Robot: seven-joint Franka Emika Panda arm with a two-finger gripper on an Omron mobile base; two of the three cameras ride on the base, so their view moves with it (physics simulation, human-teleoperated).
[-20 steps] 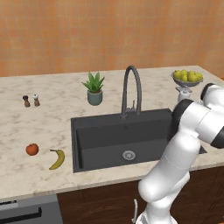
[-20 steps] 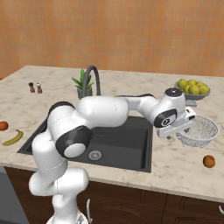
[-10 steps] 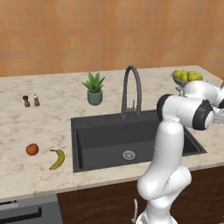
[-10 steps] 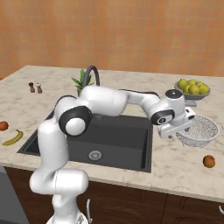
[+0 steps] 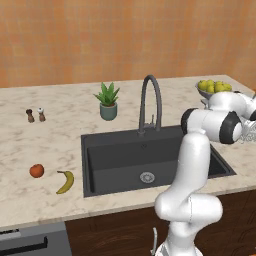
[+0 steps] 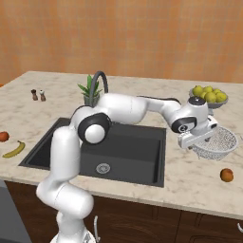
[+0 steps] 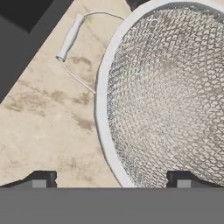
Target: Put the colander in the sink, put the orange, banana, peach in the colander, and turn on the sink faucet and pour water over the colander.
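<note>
The gripper (image 7: 111, 179) hung wide open astride the near rim of the colander (image 7: 170, 94), right of the sink (image 6: 128, 156); light, stiff mesh, likely best pinched at that rim.

We find no legible text, label, brand, number or sign on any surface in these views. The colander (image 7: 166, 96), the sink (image 5: 145, 160) and the sink faucet (image 5: 150, 102) carry no markings that we can read.
</note>
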